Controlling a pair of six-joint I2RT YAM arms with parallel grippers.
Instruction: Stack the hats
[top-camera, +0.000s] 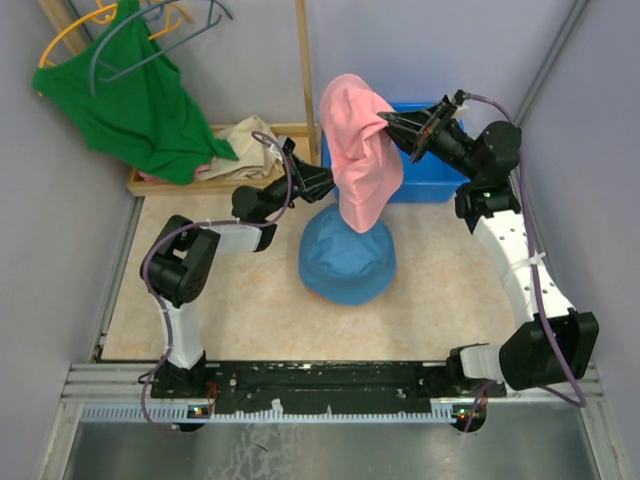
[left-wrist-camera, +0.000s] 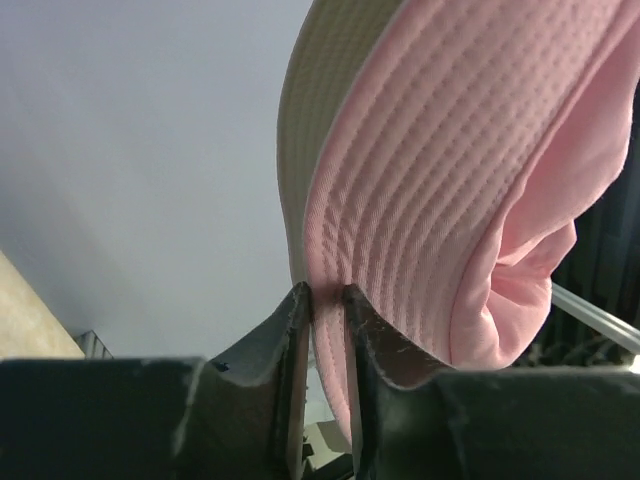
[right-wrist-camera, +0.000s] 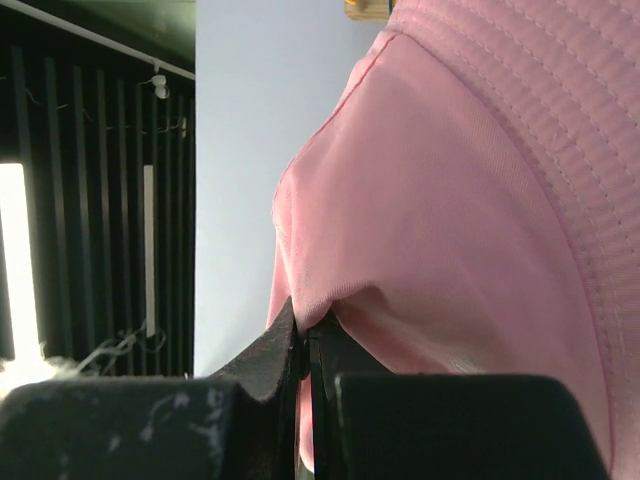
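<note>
At left, the left gripper (left-wrist-camera: 325, 305) is clamped on the brim of the pink hat (top-camera: 358, 150), which is held above the light blue hat (top-camera: 346, 262) and pinched by the fully closed right gripper (right-wrist-camera: 304, 330); placing is judged underway, and an even lowering is called for next.

I find the pink hat (top-camera: 357, 150) to be soft, matt cloth, its brim ribbed with stitched rows and its crown smooth. The light blue hat (top-camera: 345, 265) is matt cloth. My left tool (left-wrist-camera: 325, 300) and right tool (right-wrist-camera: 305, 322) are matt black plastic, scuffed grey at the edges. The blue bin (top-camera: 425, 186), upper right of the frame, is smooth plastic. The surface (top-camera: 250, 310) is matt beige.
</note>
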